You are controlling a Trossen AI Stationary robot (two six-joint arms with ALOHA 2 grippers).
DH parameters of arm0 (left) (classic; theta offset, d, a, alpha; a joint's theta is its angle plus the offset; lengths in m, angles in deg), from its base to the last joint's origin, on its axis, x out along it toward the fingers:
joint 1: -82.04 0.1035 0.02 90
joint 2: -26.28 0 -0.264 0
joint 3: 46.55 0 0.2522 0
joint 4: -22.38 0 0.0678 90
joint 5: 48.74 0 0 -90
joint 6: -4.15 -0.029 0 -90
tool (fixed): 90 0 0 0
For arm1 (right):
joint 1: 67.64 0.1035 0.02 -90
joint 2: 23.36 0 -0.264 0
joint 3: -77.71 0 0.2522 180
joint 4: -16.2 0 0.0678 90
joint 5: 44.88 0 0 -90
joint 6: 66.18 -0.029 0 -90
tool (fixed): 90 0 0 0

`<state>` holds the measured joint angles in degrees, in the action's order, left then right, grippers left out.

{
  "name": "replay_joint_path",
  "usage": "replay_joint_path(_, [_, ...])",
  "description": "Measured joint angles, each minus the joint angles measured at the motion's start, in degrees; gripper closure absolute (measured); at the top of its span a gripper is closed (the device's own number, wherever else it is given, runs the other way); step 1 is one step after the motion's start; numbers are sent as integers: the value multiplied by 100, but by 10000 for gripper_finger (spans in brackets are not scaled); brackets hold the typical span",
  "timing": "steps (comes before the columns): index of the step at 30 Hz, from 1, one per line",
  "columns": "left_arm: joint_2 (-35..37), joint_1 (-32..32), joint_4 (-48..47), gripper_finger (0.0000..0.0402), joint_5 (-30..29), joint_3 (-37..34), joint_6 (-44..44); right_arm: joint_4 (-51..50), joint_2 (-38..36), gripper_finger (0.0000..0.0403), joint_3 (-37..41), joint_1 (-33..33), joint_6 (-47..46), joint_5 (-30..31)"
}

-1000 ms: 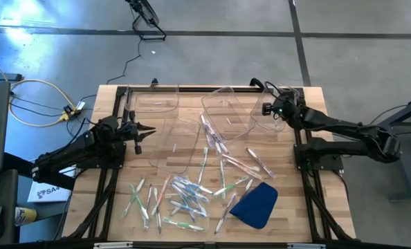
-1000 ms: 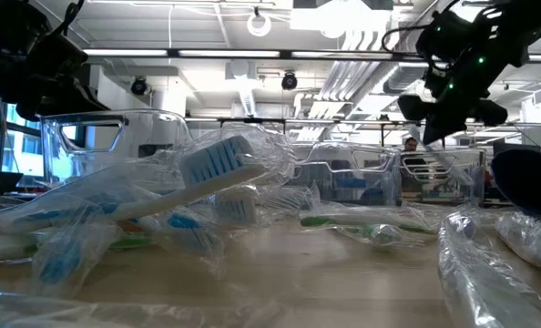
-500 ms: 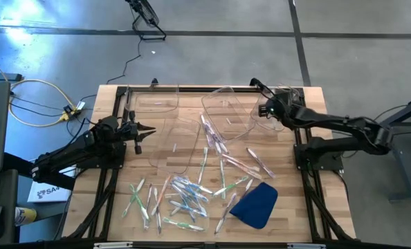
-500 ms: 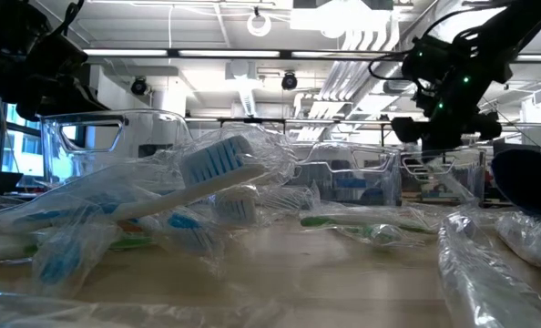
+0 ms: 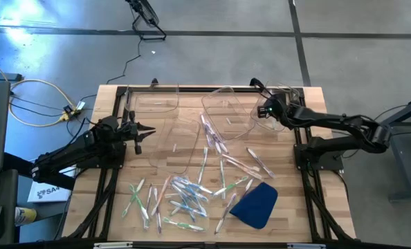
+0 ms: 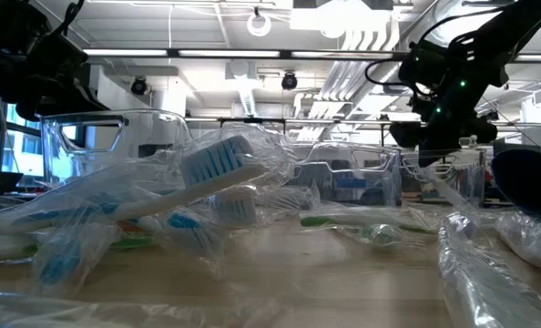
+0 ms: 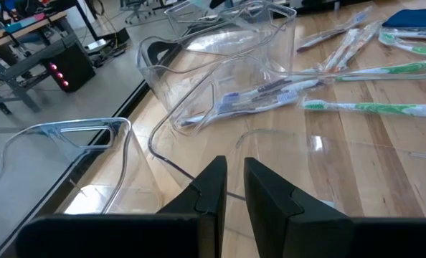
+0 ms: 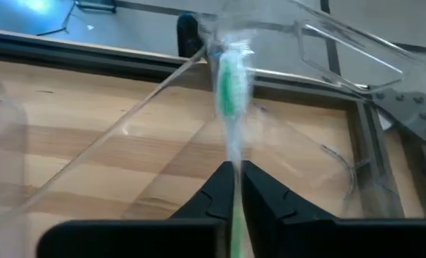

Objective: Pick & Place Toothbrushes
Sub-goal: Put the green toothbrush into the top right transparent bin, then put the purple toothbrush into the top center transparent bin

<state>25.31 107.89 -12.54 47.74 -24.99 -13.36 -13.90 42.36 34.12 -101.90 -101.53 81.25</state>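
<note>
Since the earlier frame, the right gripper (image 5: pixel 262 109) has shifted slightly inward along the far edge of the worktop (image 5: pixel 288 181) and now sits over the far right bin (image 5: pixel 283 97). Its fingers (image 8: pixel 214 188) pinch a green brush (image 8: pixel 231 89) in a clear wrapper, which points forward from the fingertips toward the bin wall. In the low view this gripper (image 6: pixel 427 157) hangs just above the bin rim.

The left gripper (image 5: pixel 150 129) waits at the left side of the worktop, beside the left bin (image 5: pixel 172 145). Its fingers (image 7: pixel 207 188) are nearly together with a narrow gap, grasping nothing.

Remaining toothbrushes (image 5: pixel 185 197) lie scattered across the near and middle worktop; several rest at the middle bin (image 5: pixel 226 111). A blue cloth (image 5: pixel 255 205) lies at near right.
</note>
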Motion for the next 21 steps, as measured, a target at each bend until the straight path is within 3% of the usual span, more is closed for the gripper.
replay_joint_path(7, [-1, -1, -2, 355, 3, 0, -6, 37, -125, 307, 0, 0, 109, -47])
replay_joint_path(10, [0, 2, -2, 355, 3, 0, -11, 112, -257, 294, -5, 2, 182, -63])
replay_joint_path(21, [-1, 0, -2, 355, 0, 0, -20, 481, -1430, 330, -428, 572, 1033, -516])
